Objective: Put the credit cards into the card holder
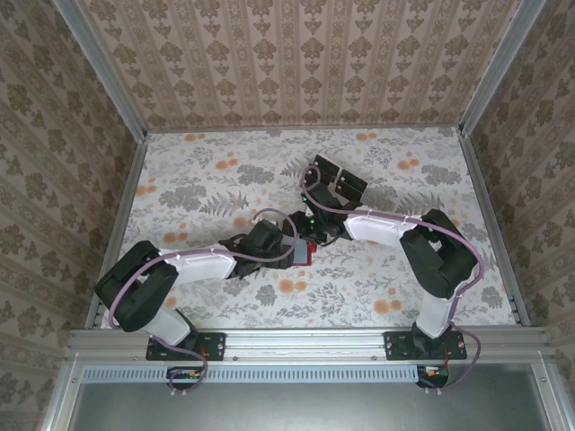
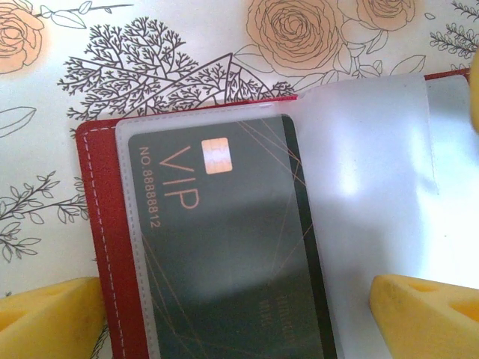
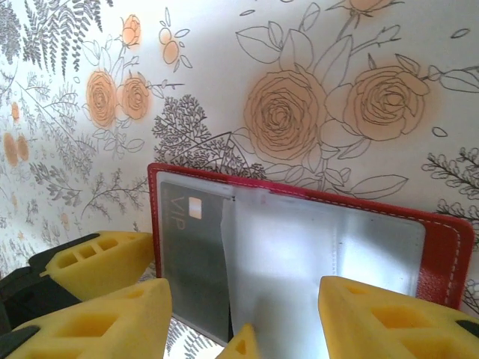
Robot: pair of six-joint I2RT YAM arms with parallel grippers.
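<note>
The card holder is a red wallet lying open on the floral cloth, at the table's middle. One black credit card marked VIP sits inside its left clear pocket, and it also shows in the right wrist view. My left gripper is open wide, its yellow fingers either side of that pocket. My right gripper hovers over the frosted sleeves of the wallet, fingers apart and nothing clamped. A left-gripper finger sits by the wallet's left edge.
The two wrists crowd together over the wallet. The floral tablecloth spreads all round them. Wallpapered walls and metal rails close in the table on three sides.
</note>
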